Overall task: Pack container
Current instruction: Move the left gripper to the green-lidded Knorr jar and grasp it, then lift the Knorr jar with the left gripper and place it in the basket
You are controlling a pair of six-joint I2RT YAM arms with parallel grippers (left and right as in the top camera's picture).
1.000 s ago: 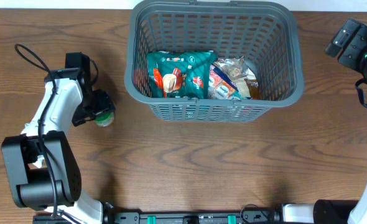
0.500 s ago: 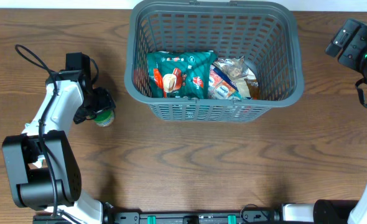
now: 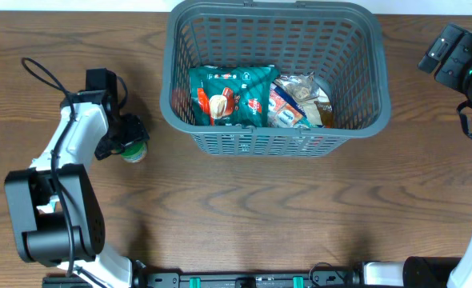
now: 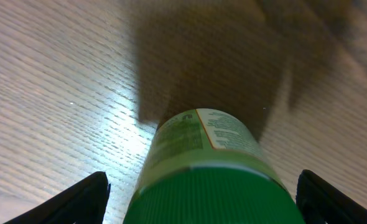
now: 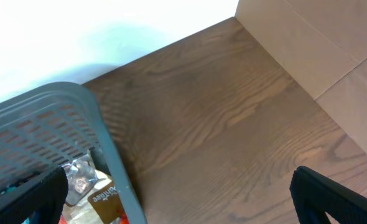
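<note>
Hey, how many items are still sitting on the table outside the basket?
1: a green-capped bottle left of the basket, on the table between the left pincer's fingers. Others could be hidden.

I'm looking at a robot lab bench: wood-grain tabletop (image 3: 244, 208), plain white wall (image 5: 78, 31), cardboard panel (image 5: 320, 43), arm mounting rail (image 3: 244, 281) along the near edge.

The large dark grey slotted plastic basket (image 3: 260, 142) stands at the back middle of the brown wooden table (image 3: 244, 216). Inside it, a teal foil snack packet (image 3: 232, 96) lies left of clear-wrapped packets (image 3: 300, 102). A green-capped plastic bottle (image 4: 202, 143) sits on the table left of the basket and apart from it, between the fingers of the left gripper (image 3: 127, 138).
</note>
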